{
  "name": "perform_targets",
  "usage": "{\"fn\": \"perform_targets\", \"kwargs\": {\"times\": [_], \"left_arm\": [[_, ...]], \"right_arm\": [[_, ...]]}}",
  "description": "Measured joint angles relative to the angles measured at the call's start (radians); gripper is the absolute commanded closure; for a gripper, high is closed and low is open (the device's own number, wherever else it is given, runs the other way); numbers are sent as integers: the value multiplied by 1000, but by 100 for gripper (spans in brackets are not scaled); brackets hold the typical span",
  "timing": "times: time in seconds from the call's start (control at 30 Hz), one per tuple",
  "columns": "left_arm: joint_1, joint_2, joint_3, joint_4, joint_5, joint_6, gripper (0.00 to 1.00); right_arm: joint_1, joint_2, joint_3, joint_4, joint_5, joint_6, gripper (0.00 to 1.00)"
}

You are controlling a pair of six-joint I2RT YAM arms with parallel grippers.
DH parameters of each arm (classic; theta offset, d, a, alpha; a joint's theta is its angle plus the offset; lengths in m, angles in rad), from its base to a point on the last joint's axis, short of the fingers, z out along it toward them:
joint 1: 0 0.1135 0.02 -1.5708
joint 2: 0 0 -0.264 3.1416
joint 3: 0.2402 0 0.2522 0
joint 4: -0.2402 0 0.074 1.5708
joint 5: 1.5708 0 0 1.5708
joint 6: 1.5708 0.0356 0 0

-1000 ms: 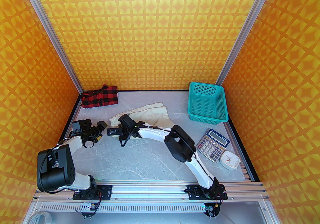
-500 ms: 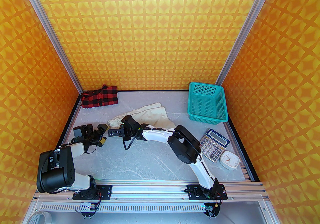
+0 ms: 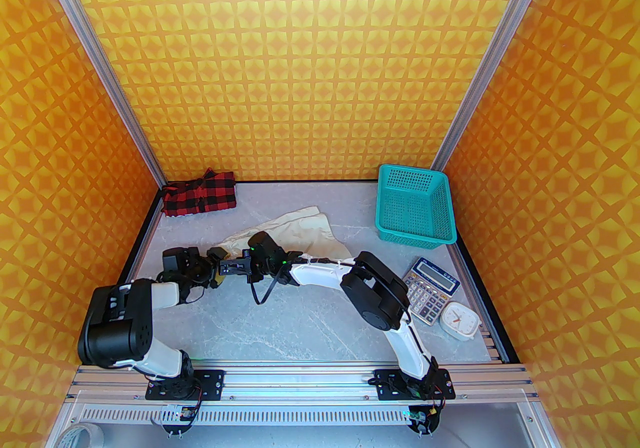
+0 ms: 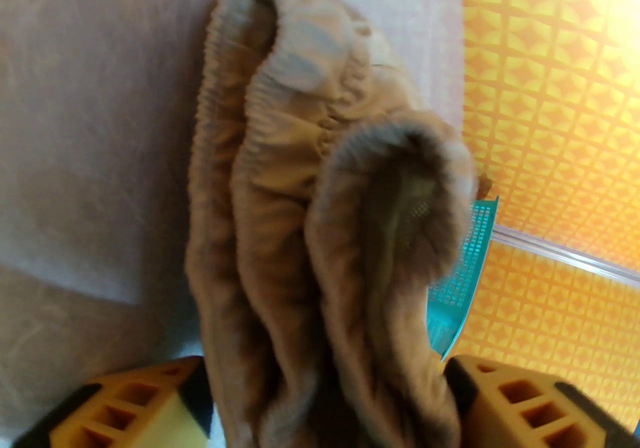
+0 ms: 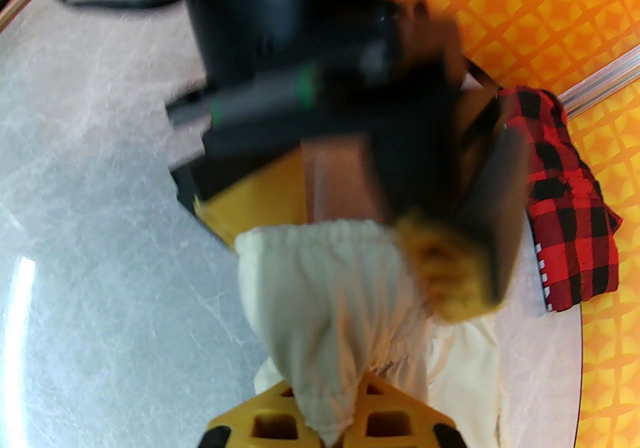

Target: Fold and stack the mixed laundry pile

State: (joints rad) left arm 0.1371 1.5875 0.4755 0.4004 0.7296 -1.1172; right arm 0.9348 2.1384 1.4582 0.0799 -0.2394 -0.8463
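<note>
The cream garment (image 3: 300, 228) lies mid-table, its left end lifted. My right gripper (image 3: 227, 268) is shut on that end; in the right wrist view the cloth (image 5: 330, 306) runs down between its yellow fingers (image 5: 327, 418). My left gripper (image 3: 215, 265) meets it from the left. In the left wrist view the gathered elastic band (image 4: 280, 145) fills the gap between the left gripper's (image 4: 325, 401) two fingers, touching both. The red-and-black check shirt (image 3: 200, 193) lies folded in the far left corner, apart from both grippers, and also appears in the right wrist view (image 5: 565, 195).
A teal basket (image 3: 415, 203) stands at the back right. A grey calculator (image 3: 425, 290) and a small white clock (image 3: 460, 320) lie at the right, near the front. Orange patterned walls close in the table on three sides.
My left arm swung right until its gripper met the right one, and its jaws narrowed round the elastic band. The right gripper shut on the cream garment's end and drew it slightly right.
</note>
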Motion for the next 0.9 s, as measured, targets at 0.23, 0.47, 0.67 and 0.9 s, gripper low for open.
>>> {"fn": "perform_targets", "kwargs": {"times": [0.23,0.47,0.67,0.9], "left_arm": [[-18,6,83,-90,-47,60,100],[-18,-84,300,-466,-105,378,100],[-18,-122,486,-782,-149,630,100],[-20,-127,682,-1057,-219,803,100]], "right_arm": [[0,-56,-90,31,-5,107,49],[-40,-320,-283,4,-62,573,48],[-181,-442,-311,-74,-87,1077,61],[-202,-202,-48,-147,-183,1262,85]]}}
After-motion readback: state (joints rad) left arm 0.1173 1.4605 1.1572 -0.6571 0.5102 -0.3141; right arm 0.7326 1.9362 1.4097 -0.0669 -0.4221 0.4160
